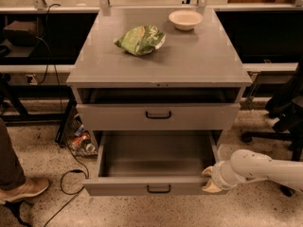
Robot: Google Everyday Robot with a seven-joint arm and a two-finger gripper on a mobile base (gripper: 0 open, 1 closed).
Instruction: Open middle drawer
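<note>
The robot's white hand (209, 178) sits at the right front corner of the pulled-out bottom grey drawer (118, 189), touching it; the hand is about half open. The middle drawer (113, 117), a grey flat front with a small black bar handle, lies just above. A crumpled green bag (140, 39) and a white bowl (185, 19) rest on the grey surface (199, 65).

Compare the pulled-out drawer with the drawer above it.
Extension: the pulled-out drawer sits far forward, with its bare interior showing. The drawer above it is only slightly forward, leaving a dark gap under the cabinet top.
Gripper: the gripper is at the pulled-out drawer's right front corner. Nothing is near the drawer above it.
Shared: both have plain grey flat fronts with a small black bar handle at centre.
</note>
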